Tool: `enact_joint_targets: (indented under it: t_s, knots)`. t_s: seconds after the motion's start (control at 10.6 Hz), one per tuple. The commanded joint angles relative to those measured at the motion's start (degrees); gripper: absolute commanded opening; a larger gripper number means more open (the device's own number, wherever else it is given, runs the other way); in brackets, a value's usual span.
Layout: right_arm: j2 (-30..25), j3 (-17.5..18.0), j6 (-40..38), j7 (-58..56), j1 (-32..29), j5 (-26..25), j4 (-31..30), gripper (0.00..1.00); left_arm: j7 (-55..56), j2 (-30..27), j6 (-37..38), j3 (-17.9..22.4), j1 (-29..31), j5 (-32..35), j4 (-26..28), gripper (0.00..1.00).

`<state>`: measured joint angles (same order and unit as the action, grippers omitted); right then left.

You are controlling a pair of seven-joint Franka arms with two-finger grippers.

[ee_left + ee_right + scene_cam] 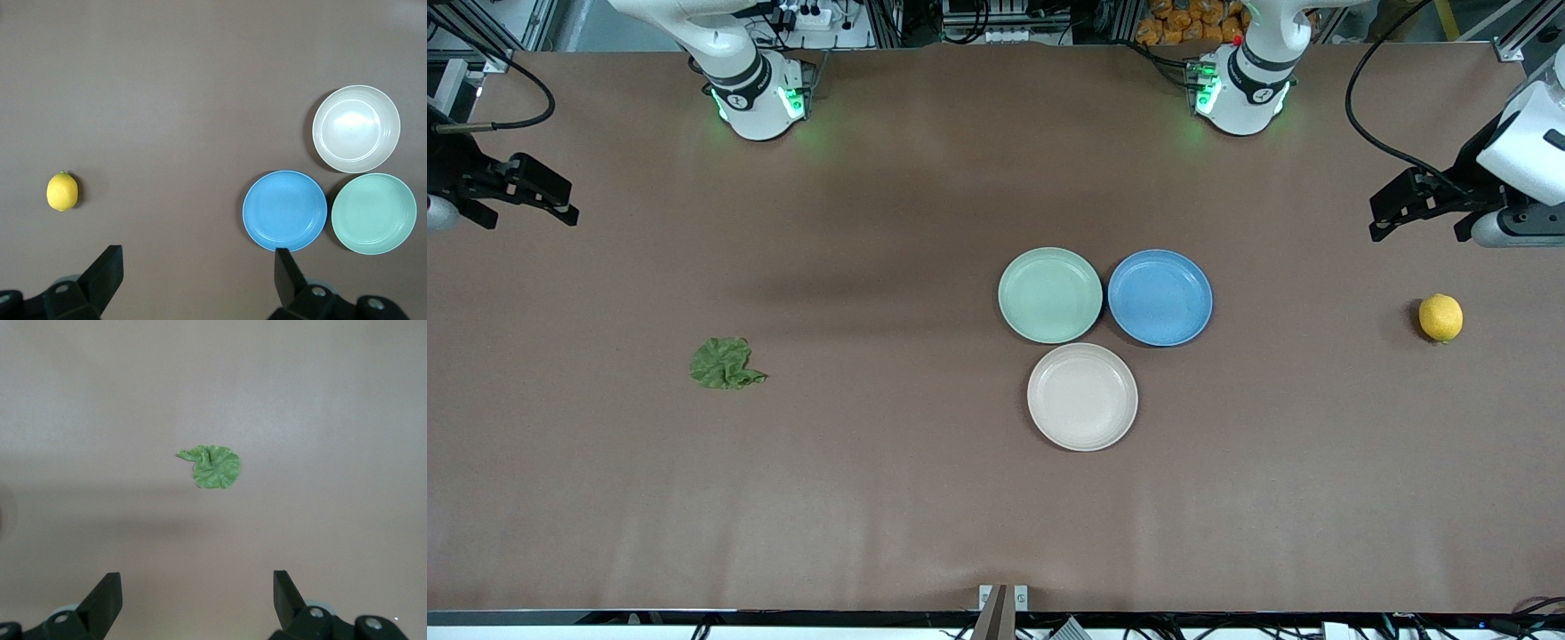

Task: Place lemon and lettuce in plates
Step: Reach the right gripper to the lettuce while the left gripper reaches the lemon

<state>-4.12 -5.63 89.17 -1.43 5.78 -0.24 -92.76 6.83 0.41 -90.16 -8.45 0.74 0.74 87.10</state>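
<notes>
The lemon (1440,317) lies on the brown table at the left arm's end; it also shows in the left wrist view (62,191). The lettuce (725,364) lies toward the right arm's end and shows in the right wrist view (215,467). The mint green plate (1049,295) and the beige-white plate (1082,396) sit empty mid-table, the beige one nearer the front camera. My left gripper (1416,236) hangs open and empty over bare table near the lemon (198,267). My right gripper (532,218) (197,590) hangs open and empty over bare table at its end, apart from the lettuce.
A blue plate (1160,297) sits empty beside the mint plate, toward the left arm's end, touching or nearly touching both other plates. All three plates show in the left wrist view: blue (285,211), mint (373,213), beige (356,129).
</notes>
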Motion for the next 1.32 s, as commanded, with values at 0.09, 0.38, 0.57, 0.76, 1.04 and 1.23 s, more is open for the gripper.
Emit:
enact_joint_targets:
  t_s: [0.09, 0.38, 0.57, 0.76, 1.04, 1.23]
  knots:
    - [0.7, 0.1, -1.0, 0.9, -0.2, -0.1, 1.4, 1.00, -0.8, -0.4, 1.2, 0.1, -0.2, -0.3, -0.7, 1.00]
    - [0.7, 0.1, -1.0, 0.9, -0.2, -0.1, 1.4, 1.00, -0.5, 0.2, 1.1, 0.4, -0.2, -0.6, -0.8, 1.00]
    - [1.0, 0.1, -1.0, 0.5, -0.1, -0.6, 1.3, 1.00, -0.2, 2.0, 0.7, 0.5, -0.2, -0.3, -0.8, 1.00]
    - [3.6, 0.1, -1.1, 0.5, 0.2, -0.8, 1.2, 1.00, -0.2, 4.2, 0.0, 0.5, -0.2, -0.5, -0.8, 1.00]
    - [4.7, 0.1, -1.6, 0.4, 0.1, -0.1, 1.3, 1.00, -0.3, 5.6, -1.0, 0.9, 0.1, -0.6, -0.9, 1.00]
    - [5.8, 0.2, -1.6, 0.6, 0.3, 0.2, 0.6, 1.00, 0.0, 7.8, -3.1, 0.9, -0.3, 4.5, -0.9, 1.00]
